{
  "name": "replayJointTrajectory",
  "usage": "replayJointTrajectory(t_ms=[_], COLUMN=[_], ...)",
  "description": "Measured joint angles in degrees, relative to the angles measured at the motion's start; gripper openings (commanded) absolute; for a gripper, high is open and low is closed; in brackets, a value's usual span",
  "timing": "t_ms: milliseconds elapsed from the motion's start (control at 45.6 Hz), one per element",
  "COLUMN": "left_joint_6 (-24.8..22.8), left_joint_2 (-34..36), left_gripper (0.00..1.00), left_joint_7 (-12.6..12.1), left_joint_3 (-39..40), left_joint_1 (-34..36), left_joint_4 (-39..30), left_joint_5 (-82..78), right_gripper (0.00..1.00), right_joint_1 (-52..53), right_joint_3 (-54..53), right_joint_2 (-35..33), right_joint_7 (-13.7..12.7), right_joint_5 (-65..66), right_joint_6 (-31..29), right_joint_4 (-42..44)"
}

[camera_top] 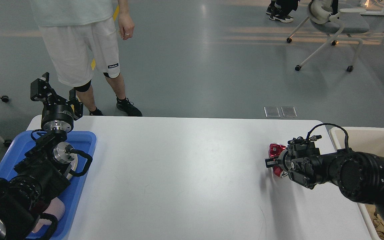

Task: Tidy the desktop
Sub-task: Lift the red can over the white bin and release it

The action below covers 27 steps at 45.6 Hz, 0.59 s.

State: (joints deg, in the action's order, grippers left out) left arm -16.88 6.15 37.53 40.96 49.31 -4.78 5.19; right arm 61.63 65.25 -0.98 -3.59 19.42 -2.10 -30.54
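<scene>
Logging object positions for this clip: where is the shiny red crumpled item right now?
In the head view, the shiny red crumpled item sits on the right side of the large white desktop, at the right end effector, near the beige rectangular bin.

Smooth matt desktop (185, 173), seemingly laminate

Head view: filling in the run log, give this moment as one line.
left end effector: open, raised over blue tray | right end effector: at red object on desktop | beige bin: right
</scene>
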Motion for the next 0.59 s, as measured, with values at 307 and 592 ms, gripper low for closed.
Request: replayJointTrajectory(t_ms=[307, 592], left_joint_6=[0.00, 0.00], left_joint_2=[0.00, 0.00], left_gripper=[0.96, 0.96], left_joint_7=[0.00, 0.00], left_joint_3=[0.00, 0.00], left_joint_1=[0.00, 0.00], left_joint_4=[0.01, 0.00], left_joint_5=[0.00, 0.00], right_gripper=[0.00, 0.00], right_joint_1=[1.46, 17.00], right_joint_3=[-0.66, -4.41], right_joint_2=[0.03, -9.46], right_joint_7=[-0.10, 0.05], right_joint_5=[-0.19, -0.20], right_joint_6=[-0.29, -1.16], right_joint_4=[-2.15, -20.27])
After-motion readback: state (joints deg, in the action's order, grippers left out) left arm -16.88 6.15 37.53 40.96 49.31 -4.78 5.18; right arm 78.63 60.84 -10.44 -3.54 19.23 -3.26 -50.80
